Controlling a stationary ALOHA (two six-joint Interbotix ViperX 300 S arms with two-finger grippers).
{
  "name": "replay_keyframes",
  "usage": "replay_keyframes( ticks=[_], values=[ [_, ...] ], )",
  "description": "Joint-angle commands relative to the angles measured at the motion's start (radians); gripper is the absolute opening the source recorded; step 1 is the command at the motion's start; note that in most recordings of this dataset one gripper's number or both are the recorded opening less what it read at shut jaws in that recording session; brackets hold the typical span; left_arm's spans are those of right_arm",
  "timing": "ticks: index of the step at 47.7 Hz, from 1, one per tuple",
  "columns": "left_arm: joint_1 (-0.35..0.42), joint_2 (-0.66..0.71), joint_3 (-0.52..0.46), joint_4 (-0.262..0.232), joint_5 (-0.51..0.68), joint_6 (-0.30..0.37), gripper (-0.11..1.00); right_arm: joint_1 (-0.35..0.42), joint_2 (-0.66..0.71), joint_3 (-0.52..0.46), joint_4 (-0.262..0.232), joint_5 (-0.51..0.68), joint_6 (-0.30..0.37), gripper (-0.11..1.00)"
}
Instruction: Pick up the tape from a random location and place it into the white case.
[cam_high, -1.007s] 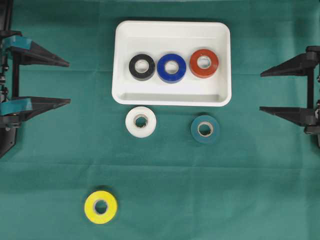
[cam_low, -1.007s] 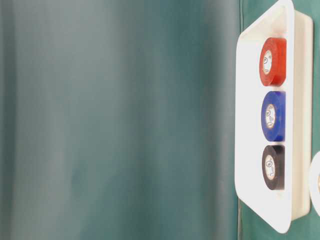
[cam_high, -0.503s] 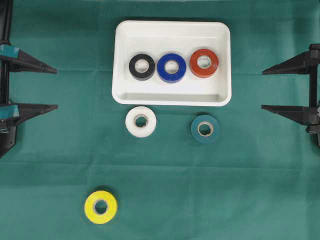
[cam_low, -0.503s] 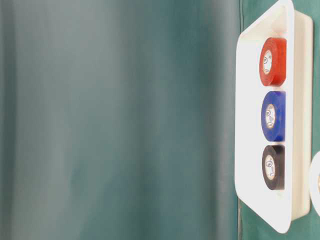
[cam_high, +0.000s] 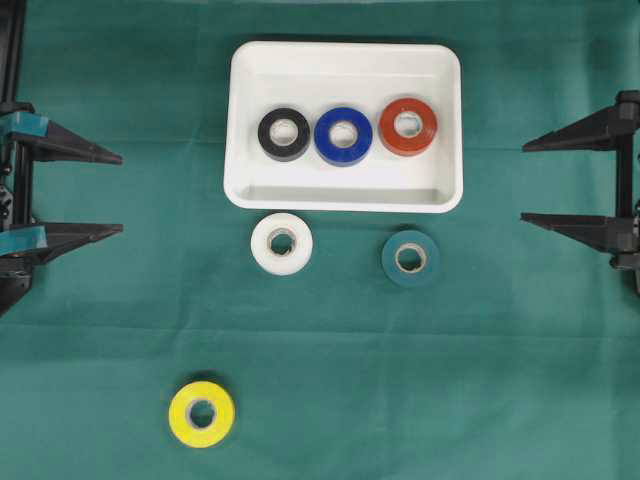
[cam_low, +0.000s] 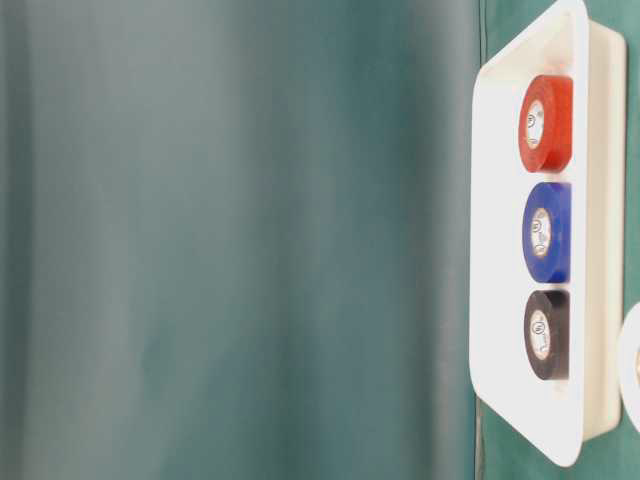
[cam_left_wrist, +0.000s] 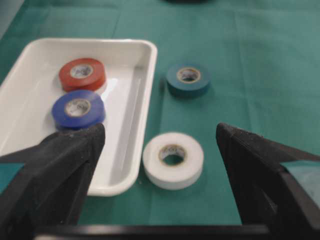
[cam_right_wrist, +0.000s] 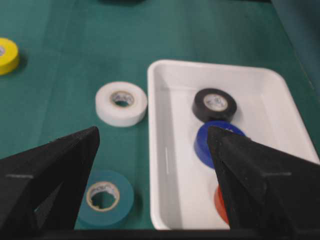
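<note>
Green cloth (cam_high: 450, 380) covers the table; the white case (cam_high: 345, 60) holds black (cam_high: 284, 133), blue (cam_high: 343, 135) and red rolls (cam_high: 408, 126). White tape (cam_high: 282, 243), teal tape (cam_high: 410, 258) and yellow tape (cam_high: 202, 413) lie outside, unobstructed. Left gripper (cam_high: 110, 192) and right gripper (cam_high: 530, 182) gape wide, empty.

A robot lab tabletop is showing: green cloth (cam_high: 400, 380) is covering the table, with coloured tape rolls (cam_high: 343, 135) lying in a white case (cam_high: 250, 70).
</note>
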Motion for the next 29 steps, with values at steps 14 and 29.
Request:
replay_keyframes(
  ticks=[14,29],
  values=[
    [-0.003,0.015,0.009,-0.002,-0.031,-0.002,0.94,0.000,0.011,-0.002,-0.003,-0.021,0.000,0.84],
    [-0.003,0.015,0.009,-0.002,-0.025,-0.002,0.94,0.000,0.021,-0.002,-0.003,-0.021,0.000,0.84]
  ],
)
